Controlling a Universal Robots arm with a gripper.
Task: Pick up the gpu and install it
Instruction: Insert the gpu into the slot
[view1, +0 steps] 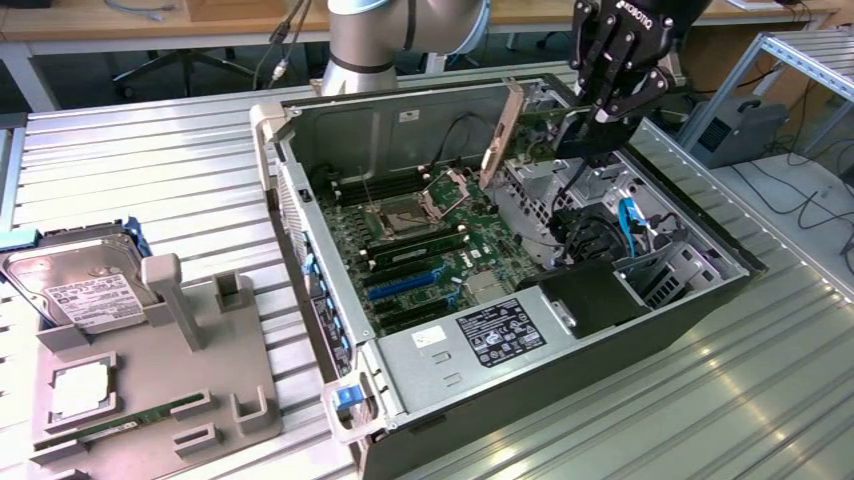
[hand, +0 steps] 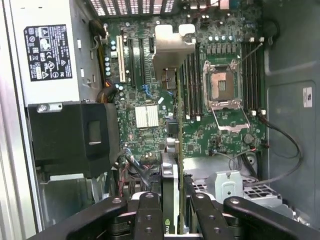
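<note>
The black pincer (view1: 585, 140) pinched the thin dark gpu (view1: 507, 130) with silver bracket over the open grey computer case (view1: 387, 125): picked up, not yet seated.

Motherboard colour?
Motherboard is green; clearest in the wrist view.

An open grey metal computer case (view1: 387, 125) lies on a ribbed metal table (view1: 147, 170). Inside the case a green motherboard (view1: 427, 250) covers the floor, with an empty silver processor socket (view1: 403, 215) near the case's back wall. A silver power supply box with a black label (view1: 467, 340) fills the case's near corner, and a black plastic shroud (view1: 594, 295) sits just beside it. Outside the case, on the exterior view's left, a grey plastic holder (view1: 200, 370) carries a silver hard drive with a white label (view1: 87, 290), a square silver chip (view1: 80, 388) and a slim green memory stick (view1: 120, 423).
</note>
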